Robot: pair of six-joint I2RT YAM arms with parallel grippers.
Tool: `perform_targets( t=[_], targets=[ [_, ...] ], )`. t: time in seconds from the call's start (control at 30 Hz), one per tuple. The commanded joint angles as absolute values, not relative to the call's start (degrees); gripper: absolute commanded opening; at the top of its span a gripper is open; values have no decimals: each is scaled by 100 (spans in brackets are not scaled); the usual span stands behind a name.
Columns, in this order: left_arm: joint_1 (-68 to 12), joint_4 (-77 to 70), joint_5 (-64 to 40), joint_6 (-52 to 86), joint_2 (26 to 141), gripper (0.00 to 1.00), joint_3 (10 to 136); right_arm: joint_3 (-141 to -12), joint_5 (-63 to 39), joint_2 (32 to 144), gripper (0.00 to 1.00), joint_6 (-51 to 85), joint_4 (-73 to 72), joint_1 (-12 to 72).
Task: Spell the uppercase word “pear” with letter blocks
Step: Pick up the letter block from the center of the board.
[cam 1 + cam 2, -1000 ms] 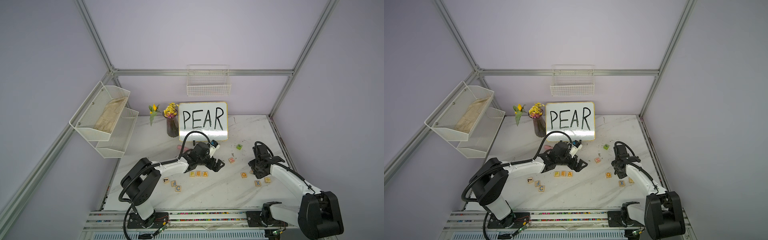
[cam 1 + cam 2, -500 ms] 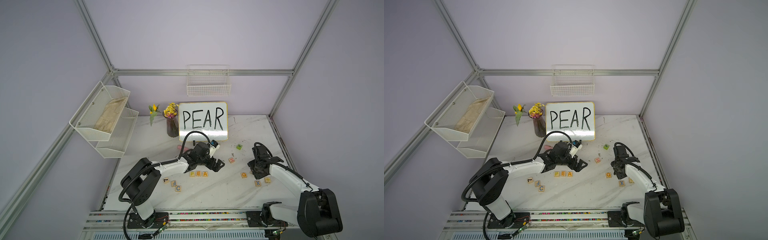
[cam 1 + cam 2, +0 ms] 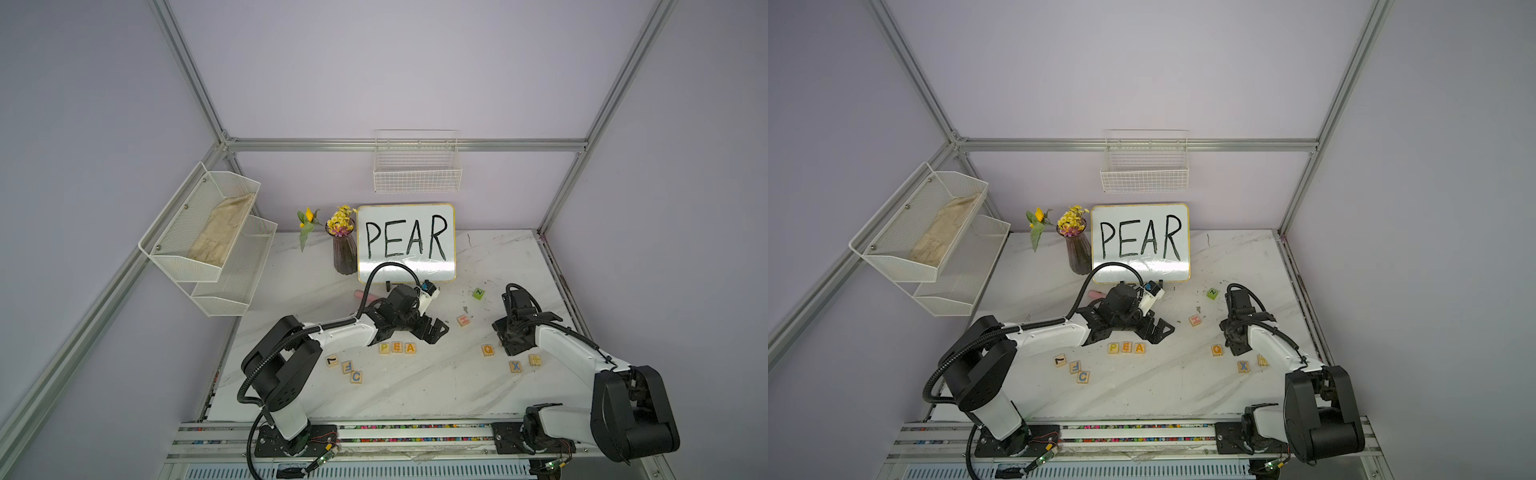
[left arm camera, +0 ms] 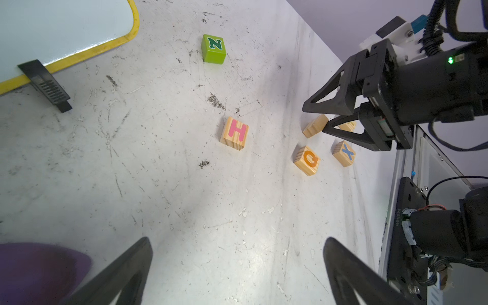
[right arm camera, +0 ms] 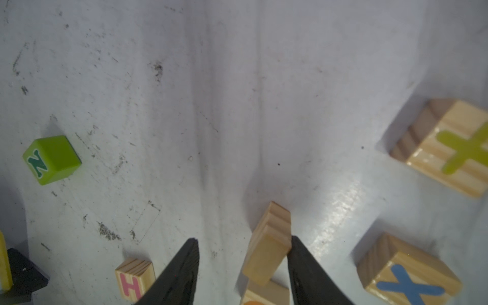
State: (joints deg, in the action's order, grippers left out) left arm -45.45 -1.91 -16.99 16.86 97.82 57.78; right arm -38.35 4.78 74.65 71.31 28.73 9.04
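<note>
In front of the white board (image 3: 406, 243), P (image 3: 384, 348), E (image 3: 397, 347) and A (image 3: 410, 347) sat in a row, the left gripper (image 3: 438, 334) spread empty just past the A. Farther right of the board, a tilted block (image 5: 269, 245), probably the R, leaned on edge against one finger (image 5: 306, 264) of the part-open right gripper (image 5: 244, 240), with a gap on its other side.

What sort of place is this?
Probably a robot lab test cell: a left arm and right arm bolted to a rail, an aluminium frame around plain walls, plus a whiteboard reading PEAR and letter blocks.
</note>
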Motion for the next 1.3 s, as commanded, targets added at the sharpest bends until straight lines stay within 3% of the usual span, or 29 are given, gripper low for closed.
perform_targets(
  t=[0.0, 0.63, 0.83, 1.27],
  targets=[
    [-4528, -225, -1618, 1551, 9639, 100, 6226, -3929, 481, 7578, 56, 7296, 2789, 887],
    [-4439, -210, -1635, 1556, 9743, 100, 6270, -4318, 516, 8151, 55, 7010, 2781, 881],
    [-4412, -262, -1652, 1573, 9762, 100, 6256, -4746, 933, 8141, 54, 6487, 3460, 887],
    [-4395, -279, -1695, 1582, 9738, 100, 6214, -4570, 84, 8534, 54, 5406, 3267, 882]
  ],
)
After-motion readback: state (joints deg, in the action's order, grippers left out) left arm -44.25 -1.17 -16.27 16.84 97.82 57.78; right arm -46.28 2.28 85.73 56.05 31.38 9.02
